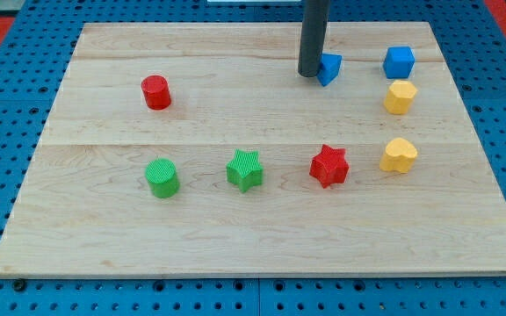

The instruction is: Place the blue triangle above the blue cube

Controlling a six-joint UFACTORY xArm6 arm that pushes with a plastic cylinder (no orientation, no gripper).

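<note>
While the dark rod comes down from the view's top, my tip (310, 75) is seen resting on the wooden board (104, 237) at its far side, pressed against the left face of the blue triangle (329, 68). No gripper is fitted, so nothing is clasped; the rod's end merely touches the block's side. The blue triangle is partly hidden by the rod along its left edge. To its right, apart from it by a short stretch of bare wood, the blue cube (399, 61) is placed near the board's far right corner, at about the same depth as the triangle. Just nearer than the cube, almost touching it, a yellow block (400, 96) of rounded, roughly hexagonal shape is found. Nearer still on the right, a yellow heart (398, 154) is set. Left of that heart, a red star (328, 166) is seen, and further left a green star (245, 169) and then a green cylinder (162, 177), all three in a loose row across the near middle. Well apart, at the far left, a red cylinder (156, 91) stands alone.
</note>
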